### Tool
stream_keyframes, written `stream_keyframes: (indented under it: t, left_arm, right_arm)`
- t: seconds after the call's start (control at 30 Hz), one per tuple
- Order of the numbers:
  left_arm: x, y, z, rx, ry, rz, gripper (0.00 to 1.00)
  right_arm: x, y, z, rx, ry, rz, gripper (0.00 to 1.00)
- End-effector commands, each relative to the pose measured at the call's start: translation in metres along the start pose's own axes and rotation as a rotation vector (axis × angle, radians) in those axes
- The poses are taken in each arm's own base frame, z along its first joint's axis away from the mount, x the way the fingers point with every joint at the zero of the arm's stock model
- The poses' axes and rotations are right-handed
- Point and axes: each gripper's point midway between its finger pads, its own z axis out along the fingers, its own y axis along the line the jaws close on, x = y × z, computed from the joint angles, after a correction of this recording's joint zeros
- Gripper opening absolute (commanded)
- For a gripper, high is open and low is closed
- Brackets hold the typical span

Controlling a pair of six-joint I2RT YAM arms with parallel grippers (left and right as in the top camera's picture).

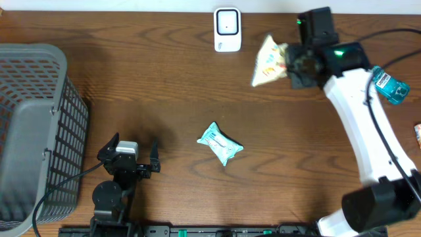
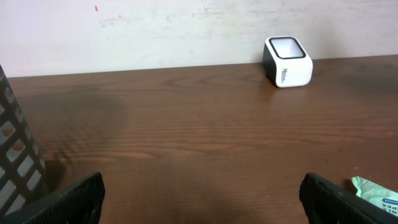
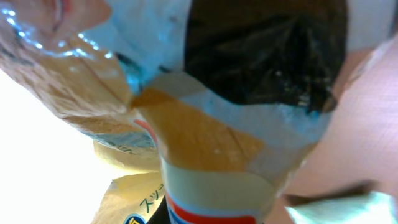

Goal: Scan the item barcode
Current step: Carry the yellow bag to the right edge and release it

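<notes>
The item, a pale yellow and white snack bag (image 1: 270, 60), hangs above the table at the back right, and my right gripper (image 1: 293, 62) is shut on its right end. The white barcode scanner (image 1: 227, 29) stands just left of the bag, a short gap away. In the right wrist view the bag (image 3: 205, 155) fills the frame and hides the fingers. My left gripper (image 1: 133, 141) is held above the table at the front left, open and empty. From its wrist, the left gripper (image 2: 202, 186) faces the scanner (image 2: 288, 61) across bare table.
A grey mesh basket (image 1: 33, 125) takes up the left side, and its wall (image 2: 15, 155) shows at the left wrist view's edge. A teal packet (image 1: 220, 143) lies mid-table, also seen as the packet (image 2: 376, 193). A blue item (image 1: 391, 85) sits at the right edge.
</notes>
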Motion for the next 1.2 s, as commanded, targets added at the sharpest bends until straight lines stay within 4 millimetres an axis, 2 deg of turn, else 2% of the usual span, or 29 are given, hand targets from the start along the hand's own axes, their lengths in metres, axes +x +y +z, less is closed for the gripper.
stream_keyframes:
  t: [0.0, 0.17, 0.43, 0.67, 0.77, 0.87, 1.17]
  left_arm:
    - [0.015, -0.002, 0.001, 0.012, 0.045, -0.003, 1.00]
    - [0.015, -0.002, 0.001, 0.012, 0.045, -0.003, 1.00]
    - [0.015, -0.002, 0.001, 0.012, 0.045, -0.003, 1.00]
    - [0.015, -0.002, 0.001, 0.012, 0.045, -0.003, 1.00]
    - [0.015, -0.002, 0.001, 0.012, 0.045, -0.003, 1.00]
    - [0.015, -0.002, 0.001, 0.012, 0.045, -0.003, 1.00]
    - [0.015, -0.002, 0.001, 0.012, 0.045, -0.003, 1.00]
  right_arm:
    - [0.007, 0.019, 0.017, -0.058, -0.017, 0.007, 0.01]
    - [0.021, 0.050, 0.047, -0.165, -0.016, 0.002, 0.02]
    - [0.031, 0.094, 0.087, -0.275, -0.030, 0.004, 0.02]
    - [0.036, 0.143, 0.113, -0.338, -0.077, -0.035, 0.02]
    - [0.037, 0.156, 0.123, -0.353, -0.104, -0.042, 0.02]
    - [0.044, 0.161, 0.138, -0.361, -0.102, -0.046, 0.02]
    - [0.068, 0.160, 0.187, -0.392, -0.092, -0.058, 0.02]
